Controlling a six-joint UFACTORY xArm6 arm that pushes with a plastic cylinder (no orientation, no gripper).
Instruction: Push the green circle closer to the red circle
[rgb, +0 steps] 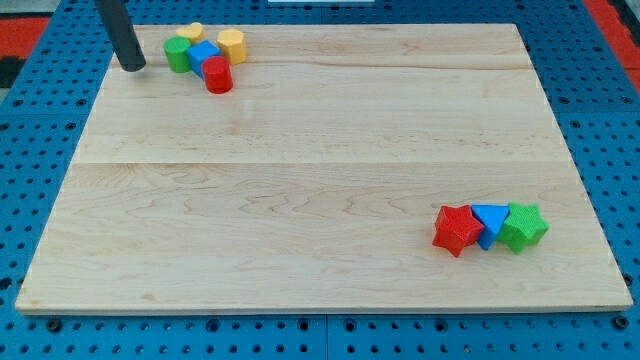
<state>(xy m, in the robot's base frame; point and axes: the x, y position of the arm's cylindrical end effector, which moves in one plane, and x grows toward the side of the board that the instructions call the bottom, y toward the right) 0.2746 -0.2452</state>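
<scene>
The green circle (178, 54) — a short upright cylinder — sits near the board's top-left corner; the red circle (218, 75), also upright, stands near it toward the view's bottom right — apart.

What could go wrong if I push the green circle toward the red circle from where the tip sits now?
1. The green circular block is packed against the blue block, so a push from my tip at the view's left would likely shove the whole cluster.
2. The red circular block touches the blue block, so it may slide away too.
3. The two yellow blocks sit near the wooden board's top edge and could be nudged off.
</scene>
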